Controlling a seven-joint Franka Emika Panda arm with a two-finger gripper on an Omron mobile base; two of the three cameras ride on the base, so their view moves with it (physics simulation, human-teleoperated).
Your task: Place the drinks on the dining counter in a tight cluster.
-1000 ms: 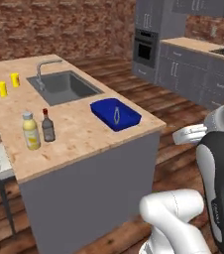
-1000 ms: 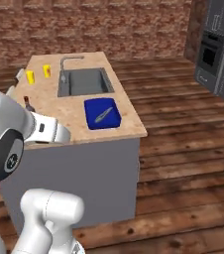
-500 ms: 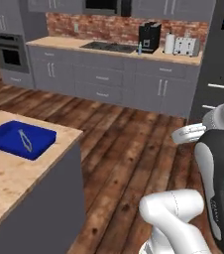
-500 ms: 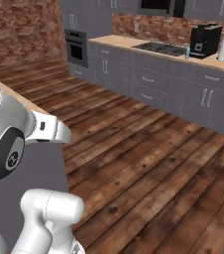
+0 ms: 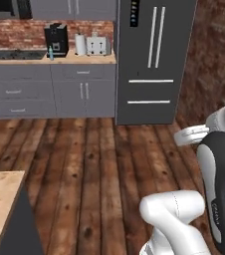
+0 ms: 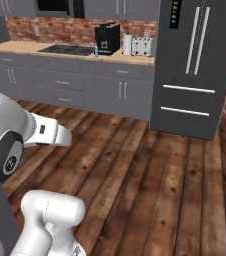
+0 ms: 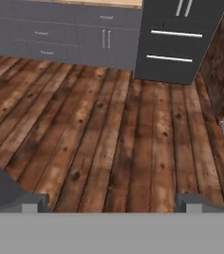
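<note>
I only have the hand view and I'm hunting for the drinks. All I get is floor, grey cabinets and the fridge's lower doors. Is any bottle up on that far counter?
Observer: Yes, a slim blue bottle stands on the wood counter, just left of the coffee machine.
Operator: Anything else up there?
Observer: A toaster, at the end nearest the fridge.
Operator: And where do I bring the bottle?
Observer: The dining counter has its corner at the lower left of the left base view.

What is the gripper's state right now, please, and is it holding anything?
Gripper: open, fingertips spread wide over the wood floor, holding nothing.
</note>
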